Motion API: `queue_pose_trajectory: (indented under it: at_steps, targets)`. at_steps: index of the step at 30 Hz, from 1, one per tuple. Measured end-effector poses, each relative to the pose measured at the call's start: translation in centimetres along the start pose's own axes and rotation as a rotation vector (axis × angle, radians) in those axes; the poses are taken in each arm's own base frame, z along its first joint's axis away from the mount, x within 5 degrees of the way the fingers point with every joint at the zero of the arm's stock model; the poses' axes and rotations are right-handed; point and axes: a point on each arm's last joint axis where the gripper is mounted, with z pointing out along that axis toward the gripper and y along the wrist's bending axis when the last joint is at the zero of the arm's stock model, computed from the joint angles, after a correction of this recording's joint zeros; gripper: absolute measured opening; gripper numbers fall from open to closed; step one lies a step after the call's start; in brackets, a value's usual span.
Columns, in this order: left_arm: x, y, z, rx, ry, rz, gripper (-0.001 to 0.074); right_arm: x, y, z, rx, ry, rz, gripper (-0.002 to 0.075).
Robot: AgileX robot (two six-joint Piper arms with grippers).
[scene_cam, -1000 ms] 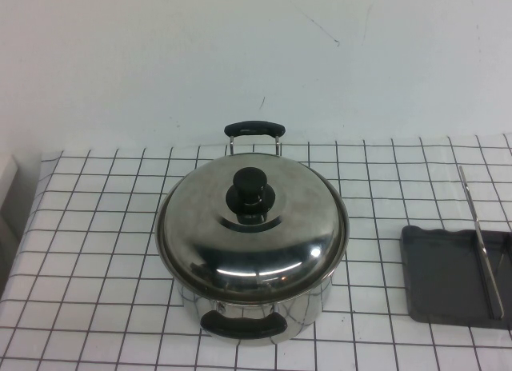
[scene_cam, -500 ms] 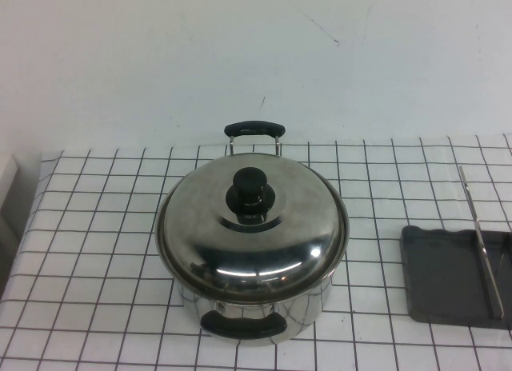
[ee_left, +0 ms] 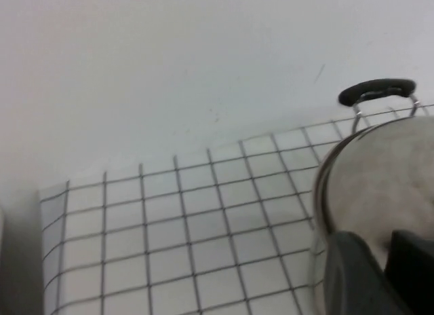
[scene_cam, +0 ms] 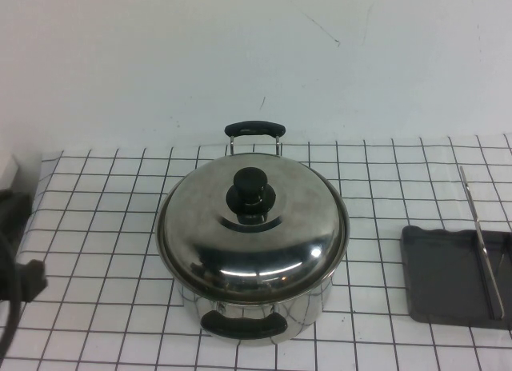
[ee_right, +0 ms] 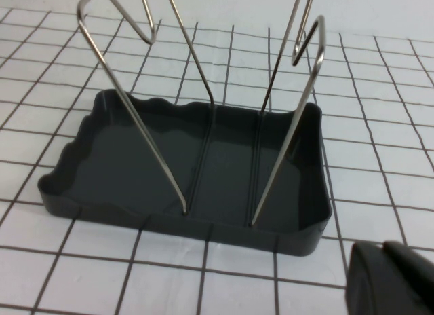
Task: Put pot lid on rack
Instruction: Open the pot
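Left gripper (ee_left: 380,274): you see it at the table's left edge; fingers slightly parted, holding nothing.
Right gripper (ee_right: 393,278): near the rack's edge; fingers closed, holding nothing.
Pot (scene_cam: 256,311): closed by the pot lid (scene_cam: 252,231), contents hidden.
Rack (scene_cam: 448,279): right of pot, tray bare.

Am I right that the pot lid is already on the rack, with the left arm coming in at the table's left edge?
No. The high view shows the pot lid on the pot; the rack holds nothing. The left gripper is at the left edge; the right gripper is beside the rack.
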Motion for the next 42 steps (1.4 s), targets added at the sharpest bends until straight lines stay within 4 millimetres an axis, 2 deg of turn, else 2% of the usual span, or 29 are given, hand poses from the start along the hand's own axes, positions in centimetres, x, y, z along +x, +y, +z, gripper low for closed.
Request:
queue_pose_trajectory:
  at_steps: [2,7,9,12,14,17,22,27,37,39,42]
  targets:
    - [-0.3,-0.9,0.9,0.041,-0.022,0.020,0.0138,0.0,0.0,0.0,0.000,0.000,0.000,-0.0003]
    - [-1.5,-4.1,3.3,0.187,-0.144,0.063,0.0370,0.0,0.0,0.0,0.000,0.000,0.000,-0.0003]
    - [-1.6,-5.0,4.8,0.233,-0.169,0.060,0.0450,0.0,0.0,0.0,0.000,0.000,0.000,-0.0003]
    - [-1.0,-6.0,7.6,0.276,-0.167,0.045,0.0523,0.0,0.0,0.0,0.000,0.000,0.000,-0.0003]
    - [-0.4,-6.5,9.4,0.302,-0.171,0.045,0.0543,0.0,0.0,0.0,0.000,0.000,0.000,-0.0003]
    - [0.6,-7.3,12.4,0.334,-0.153,0.040,0.0554,0.0,0.0,0.0,0.000,0.000,0.000,-0.0003]
    - [1.3,-8.4,16.5,0.360,-0.127,0.035,0.0559,0.0,0.0,0.0,0.000,0.000,0.000,-0.0003]
    - [2.3,-9.3,19.3,0.396,-0.098,0.008,0.0560,0.0,0.0,0.0,0.000,0.000,0.000,-0.0003]
    - [4.1,-10.0,21.0,0.410,-0.036,-0.017,0.0542,0.0,0.0,0.0,0.000,0.000,0.000,-0.0003]
    - [4.1,-10.0,21.0,0.412,-0.032,-0.024,0.0484,0.0,0.0,0.0,0.000,0.000,0.000,-0.0003]
    - [4.1,-10.0,21.0,0.412,-0.031,-0.025,0.0346,0.0,0.0,0.0,0.000,0.000,0.000,-0.0003]
